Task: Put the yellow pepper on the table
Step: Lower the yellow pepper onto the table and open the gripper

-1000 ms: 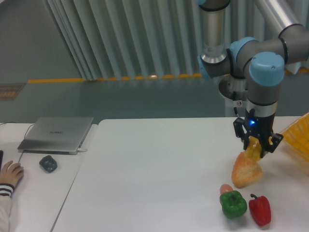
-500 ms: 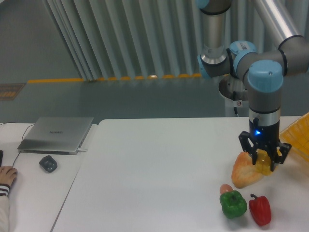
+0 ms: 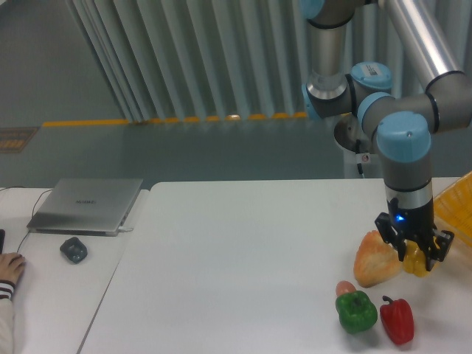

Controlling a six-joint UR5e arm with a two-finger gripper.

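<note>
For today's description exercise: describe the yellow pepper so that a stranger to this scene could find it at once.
Look at the white table's right end, where the gripper hangs. The yellow pepper sits between its fingers, beside the orange-tan bread piece. It alone is glossy yellow; the other peppers are green and red.

Grey vertical slats (image 3: 184,59) line the wall across the top of the frame, above a grey-green floor (image 3: 147,155) marked by a yellow stripe (image 3: 177,119). At lower left, a white desk (image 3: 51,295) carries a closed laptop (image 3: 87,205) and mouse (image 3: 73,249).
</note>
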